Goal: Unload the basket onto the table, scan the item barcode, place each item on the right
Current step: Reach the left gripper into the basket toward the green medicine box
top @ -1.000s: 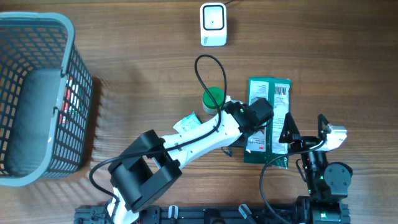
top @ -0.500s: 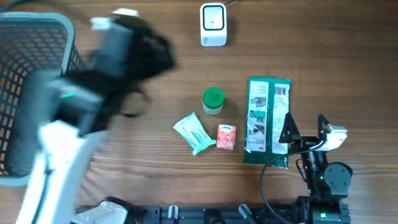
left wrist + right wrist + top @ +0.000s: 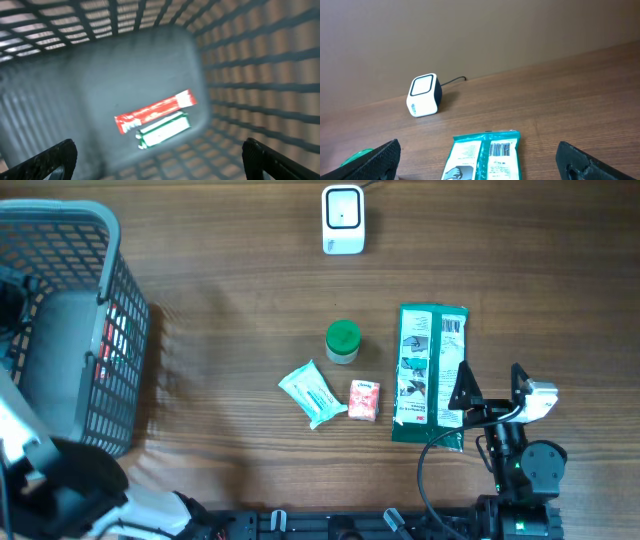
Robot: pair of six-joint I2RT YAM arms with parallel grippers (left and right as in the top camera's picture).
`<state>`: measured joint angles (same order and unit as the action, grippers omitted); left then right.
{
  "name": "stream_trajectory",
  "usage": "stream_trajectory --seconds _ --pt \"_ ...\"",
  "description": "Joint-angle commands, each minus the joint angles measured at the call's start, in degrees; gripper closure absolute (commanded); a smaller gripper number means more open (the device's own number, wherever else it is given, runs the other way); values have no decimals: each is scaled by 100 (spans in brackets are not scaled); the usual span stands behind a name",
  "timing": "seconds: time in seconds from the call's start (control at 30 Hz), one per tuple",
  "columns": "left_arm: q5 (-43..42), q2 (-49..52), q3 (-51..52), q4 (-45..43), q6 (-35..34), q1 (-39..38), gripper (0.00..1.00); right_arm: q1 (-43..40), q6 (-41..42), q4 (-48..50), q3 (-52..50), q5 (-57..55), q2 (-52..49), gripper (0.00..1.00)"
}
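Our left hand (image 3: 160, 164) hangs released over the basket (image 3: 240, 75), which holds a red packet (image 3: 155, 111) and a green-white packet (image 3: 164, 131). Our right hand (image 3: 490, 388) is open in the air near the green pouch's (image 3: 428, 365) right side, well above the tabletop (image 3: 230, 300).

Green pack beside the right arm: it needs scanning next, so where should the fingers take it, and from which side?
Probably its near half, pinched across the narrow width from above. The green pack lies flat and long, with its barcode at the far end, so that grip leaves the code uncovered.
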<state>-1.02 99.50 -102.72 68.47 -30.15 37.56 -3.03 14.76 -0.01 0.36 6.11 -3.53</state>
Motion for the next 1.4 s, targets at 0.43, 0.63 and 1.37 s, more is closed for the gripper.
stream_trajectory --seconds 0.43,0.63,1.37 --pt "-1668 1375 35 -245 4651 -256 0 7 39 33 -4 -37 24 0" --pt "-1513 1696 50 -361 5077 -815 1 7 37 33 -7 -37 24 0" --pt "-1132 2245 911 -654 5075 -970 44 7 37 33 -4 -37 24 0"
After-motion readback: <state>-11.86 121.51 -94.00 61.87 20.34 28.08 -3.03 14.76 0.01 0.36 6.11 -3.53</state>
